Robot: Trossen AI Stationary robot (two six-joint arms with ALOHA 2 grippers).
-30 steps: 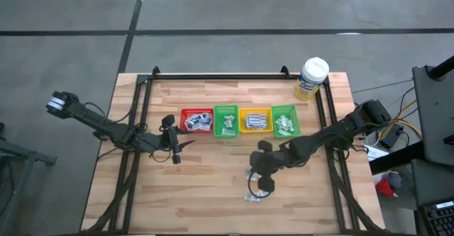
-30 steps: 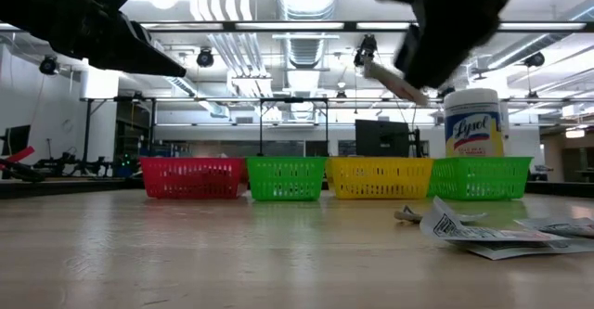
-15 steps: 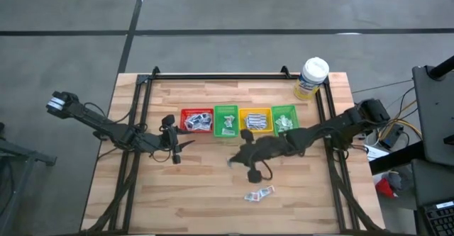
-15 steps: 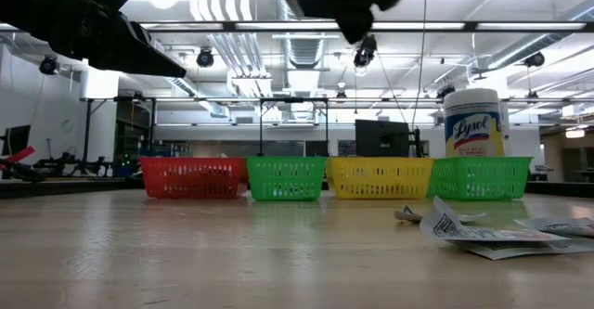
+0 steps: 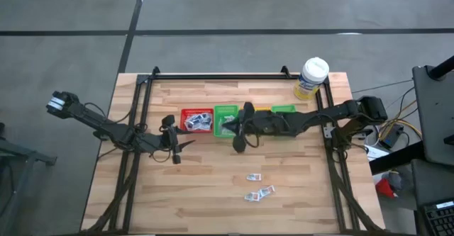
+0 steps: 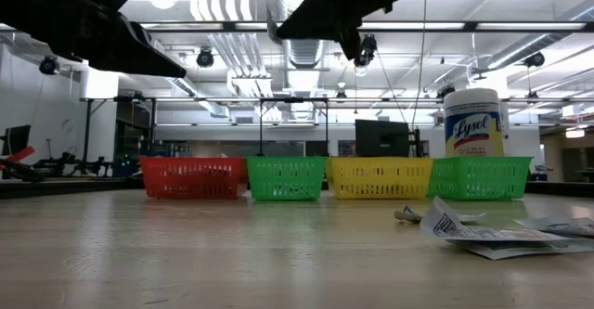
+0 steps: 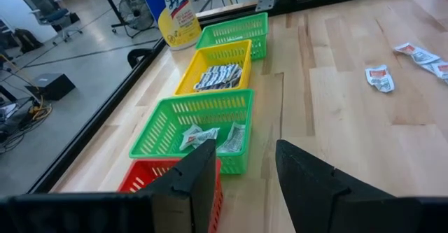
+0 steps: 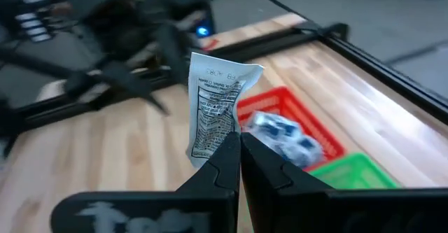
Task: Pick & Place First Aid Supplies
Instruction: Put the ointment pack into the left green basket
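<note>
My right gripper [image 5: 228,127] hangs over the row of bins, above the left green bin [image 5: 226,113] and next to the red bin [image 5: 196,120]. It is shut on one first aid supply, a white printed packet [image 8: 218,100]. More first aid packets [image 5: 254,177] [image 5: 259,193] lie flat on the wood near the table's front; the left wrist view shows these loose packets [image 7: 380,78] too. My left gripper [image 7: 245,166] waits open left of the red bin [image 5: 181,145], holding nothing. My right gripper pinches the packet's short end [image 8: 215,140] between its two fingertips. The fingers come nearly level from the table's right, slanting slightly down. The packet sticks out past the fingertips, lengthwise, lifted clear above the bins.
Red, green, yellow [image 5: 257,113] and green [image 5: 284,110] bins stand in a row mid-table, packets inside. A white-capped bottle [image 5: 312,78] stands at the far right corner. Black frame rails [image 5: 213,76] run along the table's edges.
My right gripper has risen from above the loose packets near the front and swung toward the far left, to the bins. It has tipped from pointing down to nearly level, staying shut on the packet, which is lifted clear.
</note>
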